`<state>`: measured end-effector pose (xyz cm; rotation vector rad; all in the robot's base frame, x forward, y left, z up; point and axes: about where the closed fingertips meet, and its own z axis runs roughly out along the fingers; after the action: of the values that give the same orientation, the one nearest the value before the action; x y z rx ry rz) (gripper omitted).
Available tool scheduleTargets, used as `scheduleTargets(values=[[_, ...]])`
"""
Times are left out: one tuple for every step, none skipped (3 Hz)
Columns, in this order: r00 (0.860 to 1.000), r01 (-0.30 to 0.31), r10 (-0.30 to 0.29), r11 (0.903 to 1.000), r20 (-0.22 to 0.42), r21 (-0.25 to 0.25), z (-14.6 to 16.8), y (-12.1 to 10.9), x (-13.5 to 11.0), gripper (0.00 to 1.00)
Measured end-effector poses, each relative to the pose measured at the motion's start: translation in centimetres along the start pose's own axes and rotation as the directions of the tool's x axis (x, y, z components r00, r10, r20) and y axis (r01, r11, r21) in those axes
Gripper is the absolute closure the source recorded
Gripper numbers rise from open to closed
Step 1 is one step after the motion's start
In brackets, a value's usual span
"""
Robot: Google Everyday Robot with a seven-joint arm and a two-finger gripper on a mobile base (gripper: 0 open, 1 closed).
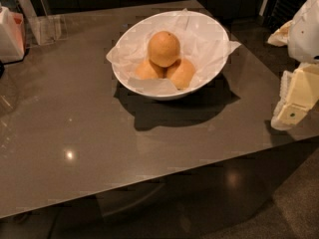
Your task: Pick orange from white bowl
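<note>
The white bowl stands on the brown table, lined with crinkled white paper. It holds three oranges. The biggest-looking orange rests on top of the two smaller ones. My gripper is at the right edge of the view, to the right of the bowl and apart from it, above the table's right side. It holds nothing that I can see.
A clear plastic stand and a white container sit at the table's back left. The table's front edge runs across the lower part of the view, with dark floor below.
</note>
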<state>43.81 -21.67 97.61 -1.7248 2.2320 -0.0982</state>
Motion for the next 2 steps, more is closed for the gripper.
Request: scheduleTargets(values=[[1.000,0.000,0.000,1.0000,0.000,0.000,0.0,0.0,0.0,0.00],[0.999,0.006,-0.005,1.0000,0.034,-0.002,0.1,-1.0,-1.1,0.00]])
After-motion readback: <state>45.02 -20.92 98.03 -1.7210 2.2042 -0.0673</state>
